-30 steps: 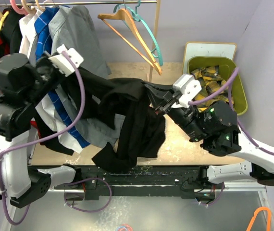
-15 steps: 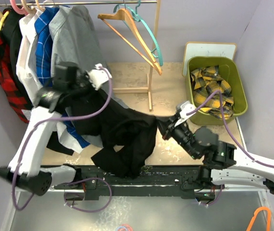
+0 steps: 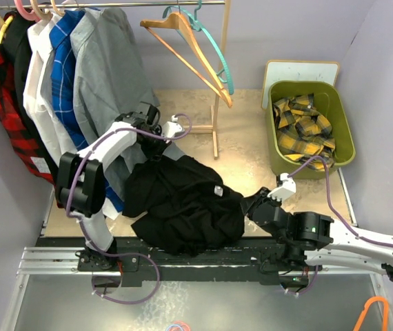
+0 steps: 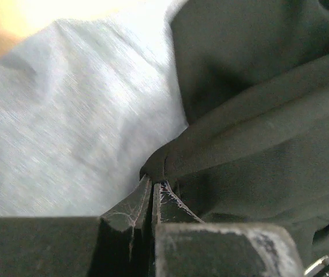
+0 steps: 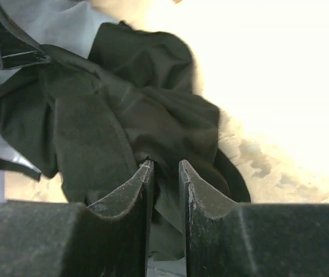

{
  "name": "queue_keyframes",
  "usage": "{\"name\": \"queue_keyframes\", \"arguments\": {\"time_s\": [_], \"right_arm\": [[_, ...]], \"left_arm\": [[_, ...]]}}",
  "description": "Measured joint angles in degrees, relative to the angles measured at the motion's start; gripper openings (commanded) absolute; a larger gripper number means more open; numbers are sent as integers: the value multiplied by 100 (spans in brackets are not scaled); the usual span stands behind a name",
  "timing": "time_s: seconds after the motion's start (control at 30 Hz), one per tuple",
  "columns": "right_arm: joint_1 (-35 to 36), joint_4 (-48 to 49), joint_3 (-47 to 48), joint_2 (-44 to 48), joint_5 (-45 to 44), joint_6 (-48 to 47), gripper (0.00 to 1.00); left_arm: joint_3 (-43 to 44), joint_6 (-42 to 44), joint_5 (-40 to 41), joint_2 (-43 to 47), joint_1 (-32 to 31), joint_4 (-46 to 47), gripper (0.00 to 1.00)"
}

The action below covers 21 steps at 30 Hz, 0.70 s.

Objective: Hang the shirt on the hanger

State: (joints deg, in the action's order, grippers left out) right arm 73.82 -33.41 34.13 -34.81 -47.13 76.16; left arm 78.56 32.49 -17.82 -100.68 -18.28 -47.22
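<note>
While you watch from above, shirt (image 3: 183,210) lies bunched on table (image 3: 248,124), between arms. Left gripper (image 4: 153,186) pressed together on fold at shirt's upper edge, against hanging grey shirt (image 3: 107,76). Right gripper (image 5: 163,164) nearly closed, opening to let go of black cloth at shirt's right edge. Hanger (image 3: 222,67) hangs from rail (image 3: 114,4) at back beside wooden hanger (image 3: 156,23), well apart from shirt.

The soft fabric shirt (image 3: 183,207) is seen plain black, the thin plastic hanger (image 3: 219,58) teal, the crumpled garment (image 3: 307,121) yellow-and-black plaid, its bin (image 3: 345,127) olive-green.
</note>
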Motion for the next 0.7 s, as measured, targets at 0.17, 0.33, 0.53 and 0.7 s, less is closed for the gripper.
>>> {"name": "queue_keyframes", "arguments": {"time_s": [0.17,0.33,0.53,0.7], "right_arm": [[0,-442,190,-120,-501,173,61],[0,-935,822,-105,-1051,-24,100],[-2,551,1080,-262,-868,-2708,100],[-151,1849,1029,-1180,-557,-4310,100]], "left_arm": [[922,-146,-155,-708,0,17,0],[1952,-291,-225,-1300,-24,4,13],[2763,-426,-243,-1915,-83,-457,100],[2393,-494,-81,-1478,-138,-730,100]]}}
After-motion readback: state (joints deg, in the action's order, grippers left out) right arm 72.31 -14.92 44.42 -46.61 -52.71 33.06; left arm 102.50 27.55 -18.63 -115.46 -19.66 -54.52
